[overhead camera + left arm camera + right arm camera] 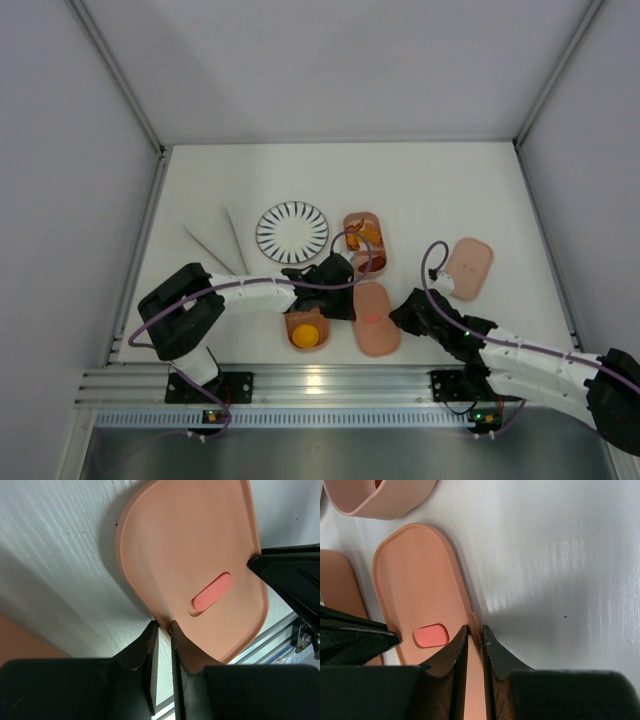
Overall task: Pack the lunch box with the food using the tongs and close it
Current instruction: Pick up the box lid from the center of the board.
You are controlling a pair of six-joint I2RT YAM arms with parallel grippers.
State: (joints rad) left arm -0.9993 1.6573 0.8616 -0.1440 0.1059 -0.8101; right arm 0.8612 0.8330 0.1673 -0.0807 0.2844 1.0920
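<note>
**A:** Where is the lid with the red mark (190, 545)?

**B:** At the near side of the desk (420, 190), between the two arms; it sits just right of the near tray (289, 325), which holds an orange piece (305, 335); whether it rests on the desk or is raised a little, I cannot tell.

**A:** And the tools?

**B:** The left tool (163, 626) is clenched on the lid's left edge; the rim runs into the narrow gap between its fingers; the right tool (475, 631) grasps the opposite edge the same way, pink plastic showing between its fingers.

**A:** The rest of the lunch box?

**B:** The far tray (352, 217) lies beyond the lid, with orange and dark brown pieces (368, 237) in it; the red-spotted lid (468, 267) lies to the right, well apart from both trays.

**A:** The tongs?

**B:** The tongs (236, 240) lie on the desk at the left, arms spread in a V, beside the striped plate (292, 231); neither tool touches them; the plate sits just left of the far tray.
</note>
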